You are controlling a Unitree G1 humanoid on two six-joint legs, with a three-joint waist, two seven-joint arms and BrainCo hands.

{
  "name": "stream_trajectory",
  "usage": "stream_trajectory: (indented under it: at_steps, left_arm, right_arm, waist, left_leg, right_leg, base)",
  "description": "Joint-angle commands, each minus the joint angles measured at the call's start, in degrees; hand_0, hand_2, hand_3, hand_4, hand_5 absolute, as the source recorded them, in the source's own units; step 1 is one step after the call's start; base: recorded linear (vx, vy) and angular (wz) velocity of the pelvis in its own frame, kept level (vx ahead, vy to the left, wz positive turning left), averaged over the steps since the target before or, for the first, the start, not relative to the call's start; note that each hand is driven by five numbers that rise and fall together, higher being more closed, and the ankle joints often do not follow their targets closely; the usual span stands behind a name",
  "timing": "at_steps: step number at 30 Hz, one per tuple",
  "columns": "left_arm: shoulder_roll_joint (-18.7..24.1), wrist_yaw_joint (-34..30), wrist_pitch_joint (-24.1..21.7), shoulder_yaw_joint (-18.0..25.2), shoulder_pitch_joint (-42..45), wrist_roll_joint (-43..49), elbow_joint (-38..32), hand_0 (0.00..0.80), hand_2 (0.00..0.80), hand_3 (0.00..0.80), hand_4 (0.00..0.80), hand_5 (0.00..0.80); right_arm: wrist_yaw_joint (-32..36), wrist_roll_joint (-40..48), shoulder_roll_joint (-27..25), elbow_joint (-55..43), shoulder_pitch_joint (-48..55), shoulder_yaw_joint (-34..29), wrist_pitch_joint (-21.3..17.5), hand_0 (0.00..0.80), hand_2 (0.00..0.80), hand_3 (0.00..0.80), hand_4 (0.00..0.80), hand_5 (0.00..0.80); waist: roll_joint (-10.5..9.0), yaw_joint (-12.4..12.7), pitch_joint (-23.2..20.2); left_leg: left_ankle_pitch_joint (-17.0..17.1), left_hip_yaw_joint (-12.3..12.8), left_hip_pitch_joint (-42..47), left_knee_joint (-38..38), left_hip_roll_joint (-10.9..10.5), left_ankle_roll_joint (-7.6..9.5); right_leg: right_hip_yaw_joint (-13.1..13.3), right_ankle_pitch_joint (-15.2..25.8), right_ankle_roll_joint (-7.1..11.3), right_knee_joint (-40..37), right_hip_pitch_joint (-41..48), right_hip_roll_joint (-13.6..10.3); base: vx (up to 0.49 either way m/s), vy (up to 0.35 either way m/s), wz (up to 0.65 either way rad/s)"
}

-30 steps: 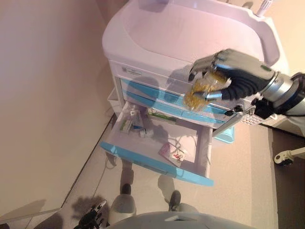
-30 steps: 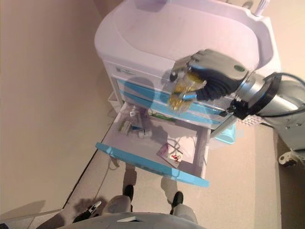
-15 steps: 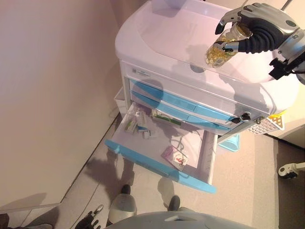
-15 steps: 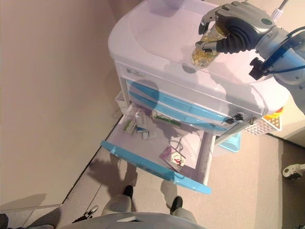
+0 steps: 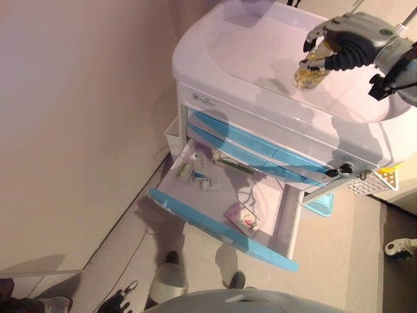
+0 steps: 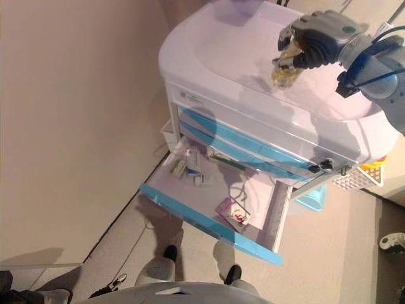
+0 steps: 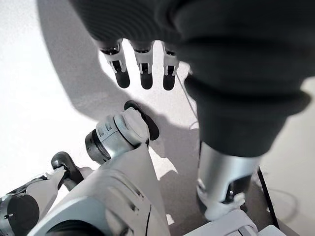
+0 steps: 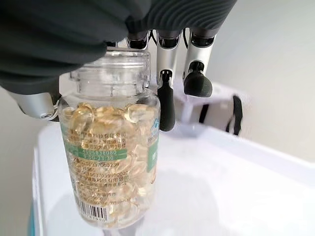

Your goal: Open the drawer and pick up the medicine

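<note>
My right hand is shut on a clear medicine bottle full of yellow capsules, its fingers and thumb curled round the neck. The bottle hangs upright low over the white cart's top tray; whether it touches the tray I cannot tell. Below, the lowest drawer with its blue front stands pulled out. Inside it lie small boxes and a pink packet. My left hand hangs beside the body over the floor with its fingers straight.
The two upper blue drawers are closed. A white basket hangs on the cart's right side, with a light-blue bin on the floor below it. A wall runs along the left. A caster wheel sits at the far right.
The right hand has carried the bottle from in front of the drawers up and back over the cart's top. The camera has shifted too.
</note>
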Motion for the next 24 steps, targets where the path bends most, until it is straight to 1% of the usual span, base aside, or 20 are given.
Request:
stream_trajectory:
  at_steps: [1, 6, 8, 10, 14, 18, 20, 24]
  left_arm:
    - [3.52, 0.25, 0.72, -0.15, 3.45, 1.28, -1.45, 0.0, 0.0, 0.0, 0.0, 0.0]
    - [4.29, -0.05, 1.05, 0.28, 3.77, 1.21, -1.65, 0.0, 0.0, 0.0, 0.0, 0.0]
    - [4.41, 0.0, 1.16, 0.17, 3.75, 1.02, -1.72, 0.0, 0.0, 0.0, 0.0, 0.0]
    - [4.55, 0.09, 1.34, -0.19, 3.67, 0.89, -1.84, 0.0, 0.0, 0.0, 0.0, 0.0]
    - [4.9, 0.06, 1.54, -0.75, 3.48, 0.58, -2.1, 0.0, 0.0, 0.0, 0.0, 0.0]
    - [5.05, 0.02, 1.6, -0.98, 3.38, 0.21, -2.22, 0.0, 0.0, 0.0, 0.0, 0.0]
    - [5.09, -0.09, 1.58, -1.03, 3.16, 0.2, -2.0, 0.0, 0.0, 0.0, 0.0, 0.0]
    - [5.06, -0.48, 1.37, -1.04, 3.12, 0.21, -1.76, 0.0, 0.0, 0.0, 0.0, 0.0]
  right_arm:
    - [-1.47, -0.28, -1.92, 4.76, -7.1, 1.69, -1.4, 0.8, 0.8, 0.8, 0.8, 0.8]
    - [-1.12, -1.55, -1.4, 11.06, -6.25, 3.19, -1.87, 0.8, 0.8, 0.8, 0.8, 0.8]
    - [-0.83, -1.44, -1.12, 12.86, -6.44, 3.74, -2.0, 0.8, 0.8, 0.8, 0.8, 0.8]
    - [-0.94, -2.31, -0.65, 15.78, -6.48, 4.56, -2.61, 0.8, 0.8, 0.8, 0.8, 0.8]
    - [-1.68, -4.85, 0.15, 19.77, -5.8, 5.54, -2.57, 0.8, 0.8, 0.8, 0.8, 0.8]
    - [-2.26, -6.69, 1.27, 22.02, -5.48, 6.13, -1.78, 0.8, 0.8, 0.8, 0.8, 0.8]
    - [-2.75, -7.35, 1.71, 23.34, -4.89, 6.12, -2.06, 0.8, 0.8, 0.8, 0.8, 0.8]
    - [-1.78, -7.01, 2.41, 23.95, -3.84, 5.8, -1.39, 0.8, 0.8, 0.8, 0.8, 0.8]
  waist:
    - [-0.17, 1.73, -1.09]
    - [-0.05, 2.4, -0.81]
    - [0.03, 2.52, -0.75]
    - [0.12, 2.74, -0.67]
    - [0.37, 3.2, -0.47]
    - [0.63, 3.56, -0.3]
    - [0.7, 3.71, -0.24]
    - [1.01, 3.92, 0.08]
  left_leg:
    - [1.21, -1.28, -0.71, -0.78, -0.25, 2.49]
    - [1.37, -1.72, -0.83, -0.88, -0.23, 2.49]
    - [1.37, -1.78, -0.88, -0.78, -0.22, 2.45]
    - [1.41, -2.02, -0.87, -0.79, -0.29, 2.46]
    - [1.53, -2.43, -0.92, -0.95, -0.3, 2.43]
    - [1.64, -2.55, -1.04, -0.91, -0.34, 2.38]
    - [1.67, -2.62, -1.16, -0.85, -0.33, 2.34]
    - [1.78, -2.82, -1.27, -0.93, -0.37, 2.34]
  right_leg:
    - [-1.2, 0.7, 2.77, 5.37, 0.43, -3.4]
    - [-1.71, 0.81, 2.89, 5.42, 0.46, -3.56]
    - [-1.82, 0.8, 2.89, 5.49, 0.46, -3.63]
    - [-1.84, 0.81, 2.86, 5.52, 0.47, -3.64]
    - [-2.0, 0.82, 2.87, 5.42, 0.55, -3.67]
    - [-2.28, 0.84, 2.84, 5.42, 0.56, -3.73]
    - [-2.39, 0.84, 2.87, 5.43, 0.52, -3.81]
    - [-2.57, 0.79, 2.82, 5.53, 0.38, -3.88]
  base:
    - [-0.008, -0.011, 0.04]
    - [-0.005, -0.011, 0.06]
    - [0.003, -0.006, 0.09]
    - [0.002, -0.001, 0.02]
    - [0.0, 0.0, 0.0]
    - [-0.003, 0.0, 0.01]
    - [-0.014, -0.001, 0.03]
    - [0.0, 0.0, 0.0]
